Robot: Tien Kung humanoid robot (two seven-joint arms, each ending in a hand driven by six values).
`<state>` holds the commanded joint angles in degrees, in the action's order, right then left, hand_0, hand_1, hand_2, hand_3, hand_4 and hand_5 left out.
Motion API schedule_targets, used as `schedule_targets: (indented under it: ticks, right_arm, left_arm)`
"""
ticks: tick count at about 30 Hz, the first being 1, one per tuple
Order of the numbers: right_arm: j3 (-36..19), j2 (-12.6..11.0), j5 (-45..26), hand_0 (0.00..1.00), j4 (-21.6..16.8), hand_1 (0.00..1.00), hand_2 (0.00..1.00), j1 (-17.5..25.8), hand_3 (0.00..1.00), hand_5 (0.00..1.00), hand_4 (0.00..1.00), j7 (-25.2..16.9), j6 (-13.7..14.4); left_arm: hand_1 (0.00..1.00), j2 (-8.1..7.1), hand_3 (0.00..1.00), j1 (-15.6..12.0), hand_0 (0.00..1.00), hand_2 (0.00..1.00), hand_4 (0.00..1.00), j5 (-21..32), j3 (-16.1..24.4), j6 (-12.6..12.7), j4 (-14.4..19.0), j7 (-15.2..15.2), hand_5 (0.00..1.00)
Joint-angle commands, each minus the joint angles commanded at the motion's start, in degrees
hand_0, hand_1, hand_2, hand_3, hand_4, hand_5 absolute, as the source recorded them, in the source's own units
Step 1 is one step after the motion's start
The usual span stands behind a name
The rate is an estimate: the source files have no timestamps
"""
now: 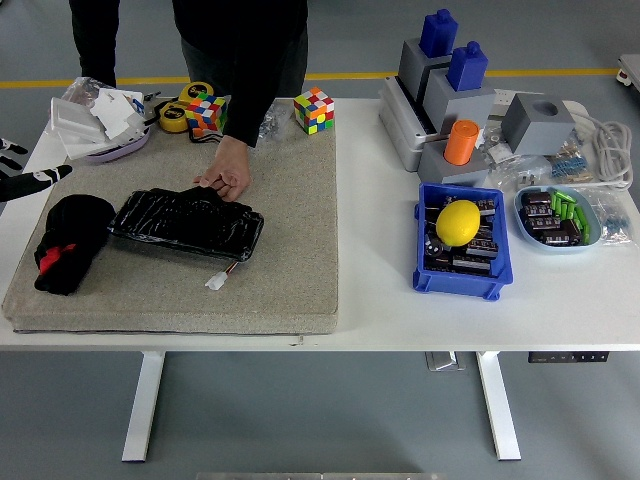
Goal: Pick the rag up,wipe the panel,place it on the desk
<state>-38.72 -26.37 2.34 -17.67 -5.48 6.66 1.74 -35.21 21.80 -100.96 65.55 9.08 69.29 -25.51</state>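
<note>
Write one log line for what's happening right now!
rag: on mat, left of panel | left robot hand: table's left edge, holding nothing | person's hand: on panel's far edge

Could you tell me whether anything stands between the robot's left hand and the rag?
Nothing visible does. The left hand hangs at the table's left edge, and the black rag lies on the mat just below it. The person's hand rests on the black panel, to the rag's right.

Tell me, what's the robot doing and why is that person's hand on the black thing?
A person's hand rests on the far edge of the flat black panel lying on the beige felt mat. The crumpled black rag with a red patch sits on the mat left of the panel, with nothing holding it. The robot's left hand hovers at the table's left edge, fingers open, holding nothing.
</note>
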Motion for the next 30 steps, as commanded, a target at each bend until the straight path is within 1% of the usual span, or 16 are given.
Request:
schedule_targets:
  ticks: [14, 30]
  right_arm:
    - [0.1, 0.1, -0.1, 0.731, 0.0, 0.661, 0.681, -0.2, 0.61, 0.552, 0.998, -0.1, 0.0]
    - [0.1, 0.2, -0.4, 0.731, 0.0, 0.661, 0.682, -0.4, 0.61, 0.553, 0.998, -0.2, 0.0]
  left_arm:
    - [0.633, 0.04, 0.78, 0.2, 0.43, 0.695, 0.998, -0.1, 0.2, 0.2, -0.2, 0.3, 0.755]
    - [0.633, 0.56, 0.78, 0.5, 0.427, 0.695, 0.998, 0.1, -0.2, 0.3, -0.3, 0.2, 0.744]
